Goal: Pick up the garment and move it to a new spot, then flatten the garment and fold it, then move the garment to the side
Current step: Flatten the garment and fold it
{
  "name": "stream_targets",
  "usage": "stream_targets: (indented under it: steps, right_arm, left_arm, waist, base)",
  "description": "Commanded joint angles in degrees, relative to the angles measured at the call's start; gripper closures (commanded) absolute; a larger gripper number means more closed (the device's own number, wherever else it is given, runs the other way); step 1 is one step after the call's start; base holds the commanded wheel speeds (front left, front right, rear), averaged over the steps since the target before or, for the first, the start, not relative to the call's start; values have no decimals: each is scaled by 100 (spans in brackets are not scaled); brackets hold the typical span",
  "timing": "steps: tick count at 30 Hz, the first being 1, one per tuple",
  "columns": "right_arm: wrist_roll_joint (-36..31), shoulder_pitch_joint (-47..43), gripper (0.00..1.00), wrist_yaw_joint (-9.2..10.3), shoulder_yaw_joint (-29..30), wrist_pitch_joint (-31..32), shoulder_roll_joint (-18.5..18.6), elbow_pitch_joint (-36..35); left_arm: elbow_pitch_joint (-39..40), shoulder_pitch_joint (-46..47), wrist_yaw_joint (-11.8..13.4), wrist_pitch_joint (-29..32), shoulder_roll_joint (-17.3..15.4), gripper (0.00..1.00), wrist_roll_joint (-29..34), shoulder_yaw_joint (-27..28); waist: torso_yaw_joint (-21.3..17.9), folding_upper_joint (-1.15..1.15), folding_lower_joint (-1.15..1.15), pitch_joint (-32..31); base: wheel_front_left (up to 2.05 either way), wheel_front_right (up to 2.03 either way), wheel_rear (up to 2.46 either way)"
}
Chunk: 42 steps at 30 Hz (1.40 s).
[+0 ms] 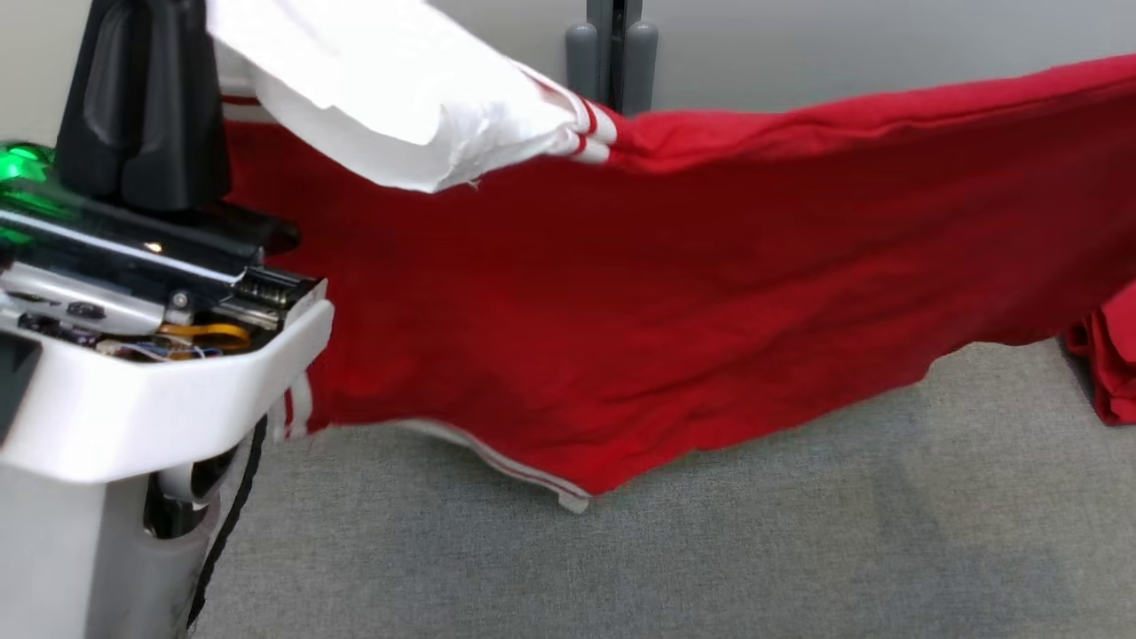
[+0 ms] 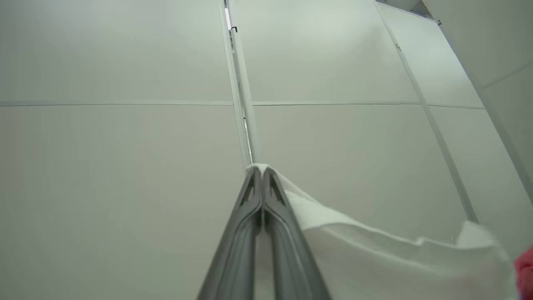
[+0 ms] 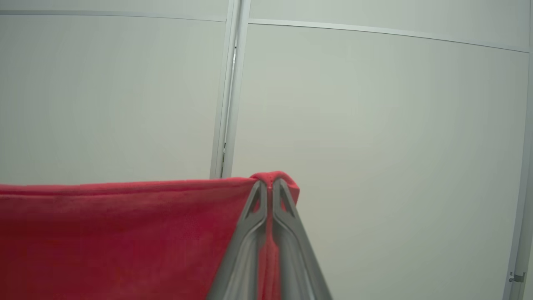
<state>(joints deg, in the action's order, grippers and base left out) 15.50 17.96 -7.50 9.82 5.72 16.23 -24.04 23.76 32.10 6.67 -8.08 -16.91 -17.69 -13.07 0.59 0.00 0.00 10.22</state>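
Head view, grey fabric surface [image 1: 710, 550], pale wall [image 1: 843, 44] behind, red garment [image 1: 666, 293] above

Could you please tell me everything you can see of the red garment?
The garment is soft red cloth, fleece-like, with a white part at one end and red-and-white striped trim. It hangs spread wide in the air, lightly wrinkled, over the grey carpet; whether its hem touches it is unclear. The jaws of the left gripper are shut on the white part, those of the right gripper on the red top edge.
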Motion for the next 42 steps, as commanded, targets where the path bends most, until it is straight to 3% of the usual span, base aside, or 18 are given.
stream_targets:
  steps: [1,9,17,23,29,36,42]
  right_arm:
    - [6,58,100,2,3,43,9,-35]
    - [168,233,100,2,-48,208,-103,11]
    - [521,1399,100,2,-350,28,-104,1006]
    - [735,3220,100,2,-1026,-385,-92,2537]
    - [802,4602,100,2,-1716,-1087,-255,4182]
    - [997,5381,100,2,-2665,-1678,-433,6180]
    - [1339,5433,100,2,-3319,-1954,-587,7227]
  left_arm:
    - [-19,78,-12,38,14,100,27,-34]
    - [-440,656,-80,221,221,100,-94,-244]
    - [-2030,1932,-397,125,385,100,-237,-291]
    - [-3857,3630,-619,-345,513,100,24,-339]
    - [-5488,4570,-743,-599,662,100,16,-272]
    - [-7384,4622,-957,-665,937,100,-218,-264]
    - [-8420,4229,-1098,-715,1134,100,-531,-100]
  waist:
    - [-1,0,0,-16]
    - [2,0,0,59]
    - [-2,0,0,548]
    - [-61,0,0,944]
    - [-151,0,0,1107]
    - [-98,0,0,1444]
    - [-31,0,0,1706]
  base:
    - [0,0,0]
    - [0,0,0]
    - [0,0,0]
    - [0,0,0]
    - [0,0,0]
    - [0,0,0]
    - [0,0,0]
